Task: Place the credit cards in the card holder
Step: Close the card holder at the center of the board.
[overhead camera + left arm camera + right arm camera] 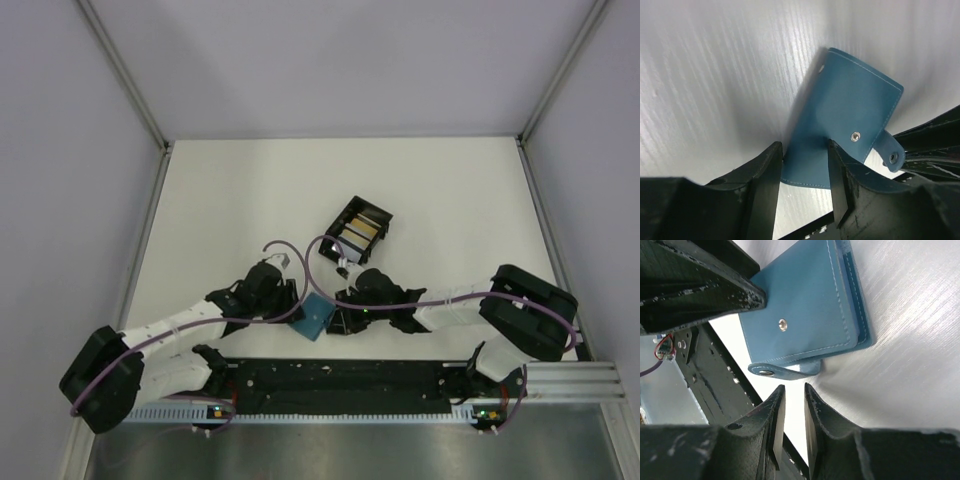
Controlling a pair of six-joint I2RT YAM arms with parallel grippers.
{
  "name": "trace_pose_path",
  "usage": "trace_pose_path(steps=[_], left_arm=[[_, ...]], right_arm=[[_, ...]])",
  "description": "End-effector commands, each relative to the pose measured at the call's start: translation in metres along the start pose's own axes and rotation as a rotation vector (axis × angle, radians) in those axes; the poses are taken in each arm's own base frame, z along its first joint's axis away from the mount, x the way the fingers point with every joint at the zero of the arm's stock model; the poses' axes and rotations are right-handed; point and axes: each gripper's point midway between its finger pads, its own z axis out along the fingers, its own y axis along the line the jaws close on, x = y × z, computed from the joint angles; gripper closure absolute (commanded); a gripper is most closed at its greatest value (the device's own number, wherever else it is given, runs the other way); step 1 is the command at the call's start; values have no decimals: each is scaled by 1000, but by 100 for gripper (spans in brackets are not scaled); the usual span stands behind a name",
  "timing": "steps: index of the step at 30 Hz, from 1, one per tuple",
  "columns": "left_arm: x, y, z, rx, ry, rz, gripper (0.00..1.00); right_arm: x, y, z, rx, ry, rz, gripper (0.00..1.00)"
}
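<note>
I could read no text, number or brand in any view. The wallet (850, 110) showed me plain teal faces with bare metal studs. In the overhead view, the cards (360, 232) in the tray (340, 214) at one o'clock from it were too small for me to make out any print.

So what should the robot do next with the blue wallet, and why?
Probably nudge the right gripper forward to pinch the loose snap tab. The card holder lies folded shut, its tab unsnapped and pointing at those narrow, empty jaws, while the left gripper stands open around its edge. The credit cards wait in the black tray.
</note>
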Motion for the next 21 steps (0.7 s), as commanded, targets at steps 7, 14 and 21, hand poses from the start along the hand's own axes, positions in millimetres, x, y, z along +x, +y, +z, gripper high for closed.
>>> trace_pose_path(steps=[7,14,21], left_arm=[[22,-6,12,78,66,-60,55],[33,-3,13,87,70,-117,68],[36,-4,16,55,28,-206,78]], right_arm=[[-12,19,0,-51,-22,-15,76],[-23,12,-9,0,-65,-49,76],[-33,7,-18,47,-98,-66,76]])
